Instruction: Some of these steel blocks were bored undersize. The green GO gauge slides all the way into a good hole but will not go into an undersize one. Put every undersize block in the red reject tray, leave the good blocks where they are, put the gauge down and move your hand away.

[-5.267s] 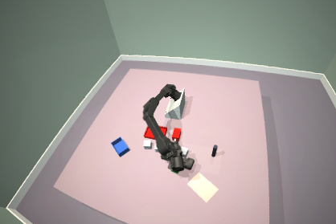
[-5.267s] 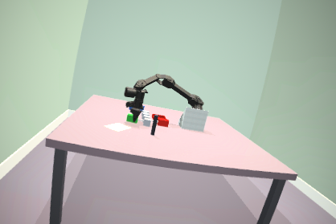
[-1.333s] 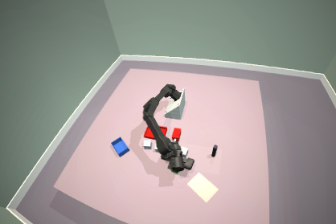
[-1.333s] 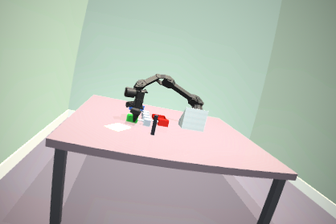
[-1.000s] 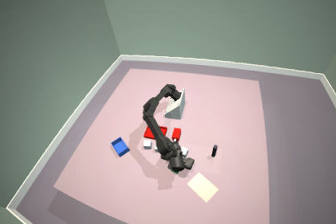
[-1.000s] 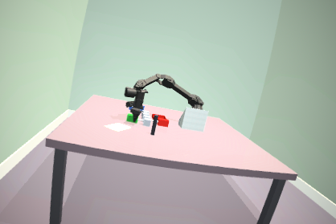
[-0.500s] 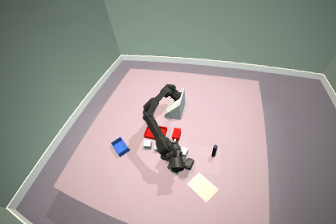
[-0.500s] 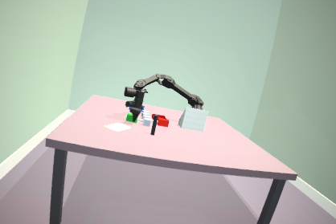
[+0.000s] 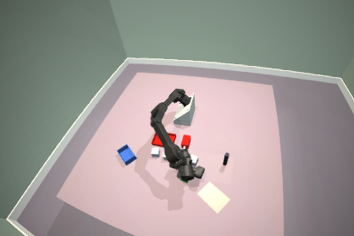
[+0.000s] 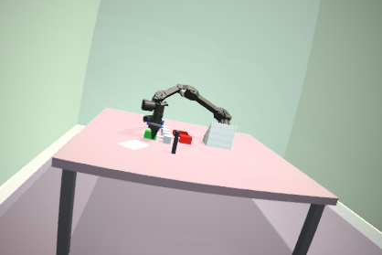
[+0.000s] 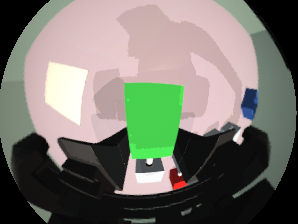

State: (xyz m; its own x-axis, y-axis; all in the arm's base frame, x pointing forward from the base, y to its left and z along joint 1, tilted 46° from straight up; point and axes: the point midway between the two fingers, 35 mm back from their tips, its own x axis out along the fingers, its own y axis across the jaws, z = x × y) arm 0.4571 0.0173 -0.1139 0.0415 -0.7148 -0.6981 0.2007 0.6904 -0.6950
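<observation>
Bare green-walled room, pink table (image 9: 250, 123) (image 10: 183, 164).

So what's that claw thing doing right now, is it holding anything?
Gripper: closed on the green gauge.

So we've got a pink tabletop (image 9: 250, 131) (image 10: 192, 169) (image 11: 215, 45) on dark legs (image 10: 66, 210). Lying on it: a blue tray (image 9: 126, 155) (image 11: 249, 103) off by itself, a flat cream sheet (image 9: 213, 197) (image 10: 133, 144) (image 11: 66, 92), and a red tray (image 9: 153, 141) with a solid-looking red block (image 9: 185, 140) (image 10: 185, 139) just beside it. We can see a few pale steel blocks (image 9: 155, 152) (image 10: 167, 139) (image 11: 149, 175) near the red stuff, some partly hidden in the top view. There's also a black post (image 9: 226, 159) (image 10: 175, 143) standing upright, plus a pale wedge-shaped thing (image 9: 185, 118) (image 10: 221, 135) well apart from the sheet.
</observation>
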